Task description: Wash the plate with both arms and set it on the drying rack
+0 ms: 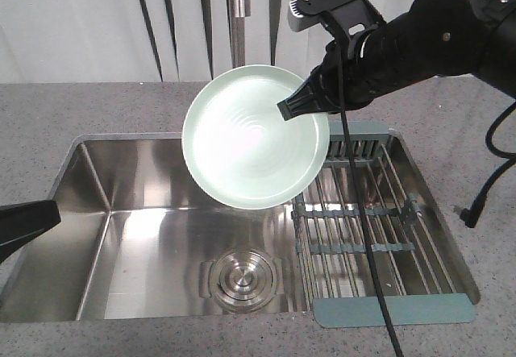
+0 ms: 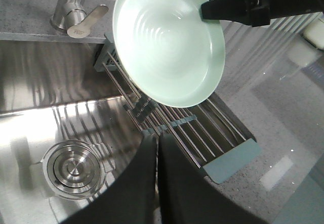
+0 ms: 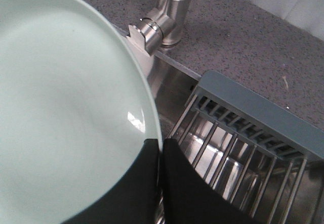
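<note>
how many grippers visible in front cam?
2: right gripper at upper centre, clamped on the plate rim above the sink; left gripper at the left edge, low, holding nothing.

The plate (image 1: 250, 143) was pale mint green with faint concentric rings. The drying rack (image 1: 379, 212) had silver steel rods and grey-blue end strips. The right gripper (image 1: 284, 109) and left gripper (image 1: 55, 210) were black. The sink (image 1: 145, 244) was shiny silver, the countertop (image 1: 81, 107) speckled grey.

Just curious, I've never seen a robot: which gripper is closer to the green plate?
Right. The right gripper grips the plate at its upper-right rim; the left gripper is well apart, low at the left side of the sink.
</note>
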Tool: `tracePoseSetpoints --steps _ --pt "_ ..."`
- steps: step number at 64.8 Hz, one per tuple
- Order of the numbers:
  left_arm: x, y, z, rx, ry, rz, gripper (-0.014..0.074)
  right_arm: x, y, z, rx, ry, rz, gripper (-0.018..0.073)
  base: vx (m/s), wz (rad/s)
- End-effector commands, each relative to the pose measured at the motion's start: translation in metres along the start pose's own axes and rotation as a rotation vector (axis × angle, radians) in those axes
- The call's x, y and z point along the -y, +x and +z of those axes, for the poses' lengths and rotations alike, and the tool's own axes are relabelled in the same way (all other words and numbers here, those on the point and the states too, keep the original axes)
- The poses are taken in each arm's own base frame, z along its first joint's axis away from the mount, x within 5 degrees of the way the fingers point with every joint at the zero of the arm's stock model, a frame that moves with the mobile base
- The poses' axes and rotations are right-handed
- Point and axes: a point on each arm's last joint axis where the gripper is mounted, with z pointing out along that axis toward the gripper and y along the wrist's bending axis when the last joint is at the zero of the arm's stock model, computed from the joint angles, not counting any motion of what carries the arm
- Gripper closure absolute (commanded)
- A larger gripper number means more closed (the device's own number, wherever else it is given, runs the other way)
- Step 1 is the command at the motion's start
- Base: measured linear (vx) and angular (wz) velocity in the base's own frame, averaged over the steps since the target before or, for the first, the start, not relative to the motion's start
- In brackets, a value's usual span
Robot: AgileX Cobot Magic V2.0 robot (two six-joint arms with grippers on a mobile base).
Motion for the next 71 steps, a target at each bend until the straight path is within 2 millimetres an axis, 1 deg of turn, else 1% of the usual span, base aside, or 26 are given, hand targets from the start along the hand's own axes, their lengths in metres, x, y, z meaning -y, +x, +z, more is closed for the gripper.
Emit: tracePoseSetpoints --steps 1,9,14,22,30,38,47,60,67,71 --pt "0.003 -0.004 -0.002 -0.011 -0.008 0.032 0.0603 0.004 -0.015 -0.041 0.125 0.039 0.002 0.0564 0.00 0.00" --pt "0.003 -0.004 -0.002 -0.011 -0.008 0.032 0.0603 0.003 -0.012 -0.056 0.106 0.035 -0.002 0.0564 0.00 0.00" --pt "0.003 -0.004 -0.002 -0.011 -0.008 0.032 0.0603 0.002 -0.011 -0.060 0.100 0.019 0.007 0.0564 0.00 0.00" --pt "0.003 -0.004 -0.002 -0.012 -0.007 0.032 0.0603 -0.003 -0.012 -0.060 0.108 -0.030 0.009 0.0564 0.00 0.00" --pt "0.003 -0.004 -0.002 -0.012 -0.007 0.032 0.0603 -0.007 -0.017 -0.060 0.166 -0.084 0.033 0.0564 0.00 0.00" --pt "0.003 -0.004 -0.002 -0.012 -0.007 0.032 0.0603 -0.007 -0.021 -0.061 0.213 -0.086 0.049 0.0564 0.00 0.00" --pt "0.003 -0.004 -0.002 -0.012 -0.007 0.032 0.0603 -0.006 -0.023 -0.055 0.225 -0.079 0.051 0.0564 0.00 0.00" --pt "0.003 -0.004 -0.002 -0.012 -0.007 0.032 0.0603 -0.003 -0.026 -0.037 0.252 -0.052 0.052 0.0564 0.00 0.00" --pt "0.003 -0.004 -0.002 -0.012 -0.007 0.032 0.0603 0.001 -0.026 -0.036 0.250 -0.012 0.030 0.0564 0.00 0.00" --pt "0.003 -0.004 -0.002 -0.012 -0.007 0.032 0.0603 0.007 -0.027 -0.040 0.266 0.018 0.067 0.0564 0.00 0.00"
